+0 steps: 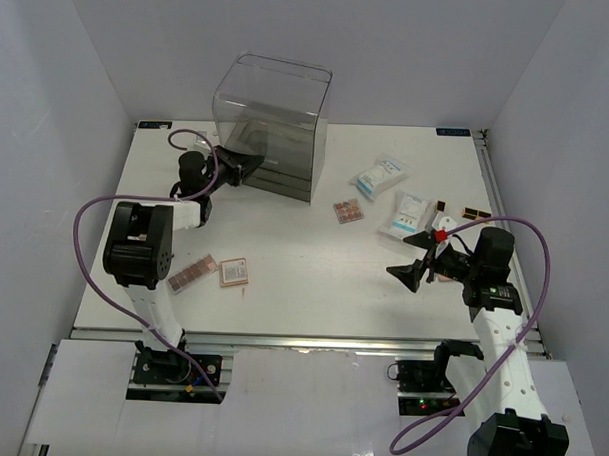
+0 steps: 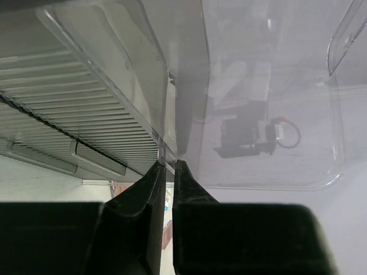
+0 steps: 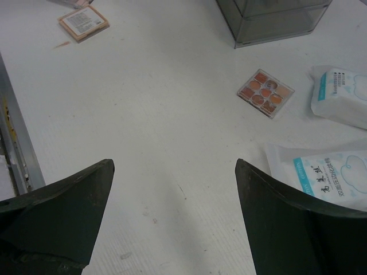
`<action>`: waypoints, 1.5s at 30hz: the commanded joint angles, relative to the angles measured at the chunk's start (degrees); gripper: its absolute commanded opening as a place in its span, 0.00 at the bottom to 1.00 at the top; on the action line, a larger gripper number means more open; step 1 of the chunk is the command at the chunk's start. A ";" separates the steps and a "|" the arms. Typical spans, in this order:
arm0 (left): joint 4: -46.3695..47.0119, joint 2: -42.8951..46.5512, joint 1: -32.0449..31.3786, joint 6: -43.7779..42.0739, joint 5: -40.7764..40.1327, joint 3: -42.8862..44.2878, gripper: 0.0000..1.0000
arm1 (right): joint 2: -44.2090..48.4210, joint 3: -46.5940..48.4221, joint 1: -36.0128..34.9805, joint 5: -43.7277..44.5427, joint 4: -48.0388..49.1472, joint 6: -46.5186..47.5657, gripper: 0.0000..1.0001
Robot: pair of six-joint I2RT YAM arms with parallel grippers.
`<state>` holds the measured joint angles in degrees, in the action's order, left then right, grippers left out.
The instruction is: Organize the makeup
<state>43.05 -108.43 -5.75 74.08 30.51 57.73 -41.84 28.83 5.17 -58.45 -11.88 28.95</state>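
1. The left gripper [image 1: 245,167] [image 2: 170,165] is at the near left corner of the clear box [image 1: 274,107] [image 2: 258,86]. This box stands at the far side of the counter [image 1: 313,278].
2. The fingers of this gripper are clenched on the thin edge of the box's transparent wall. The edge goes down between the two fingertips.
3. The dark drawers [image 1: 281,175] [image 3: 275,17] fill the lower part of the box.
4. The right gripper [image 1: 415,273] [image 3: 174,166] hovers over the right side of the counter. Its jaws are spread wide and nothing is between them.
5. The nine-pan palette [image 1: 348,211] [image 3: 266,93], with orange and brown colours, lies flat near the middle, to the right of the box and apart from it.
6. Two white-and-blue packets lie to the right of this palette. The far packet [image 1: 379,177] [image 3: 344,97] is nearer the back. The near packet [image 1: 409,213] [image 3: 327,177] is just beside the right gripper.
7. The orange square palette [image 1: 234,272] [image 3: 84,23] and the pink-brown rectangular palette [image 1: 192,272] lie side by side at the near left, beside the left arm and well apart from the box.
8. Two small dark items [image 1: 440,206] [image 1: 475,212] lie near the right edge of the counter. They are too small to tell what they are.
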 commanded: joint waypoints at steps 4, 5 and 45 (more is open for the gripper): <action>3.82 8.32 -0.30 -1.68 4.45 -2.59 0.00 | -3.85 6.04 -0.85 -7.75 0.72 -1.81 0.92; 3.54 9.30 -0.24 -1.79 4.85 -2.94 0.00 | -5.16 7.81 -1.71 -7.41 0.72 -3.30 0.92; -1.10 20.41 2.06 2.61 10.48 -3.52 0.00 | -61.52 57.33 -29.11 15.45 33.54 -61.88 0.80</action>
<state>40.71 -91.88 -3.85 76.64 38.48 51.59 -102.60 82.98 -23.61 -42.37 16.72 -30.91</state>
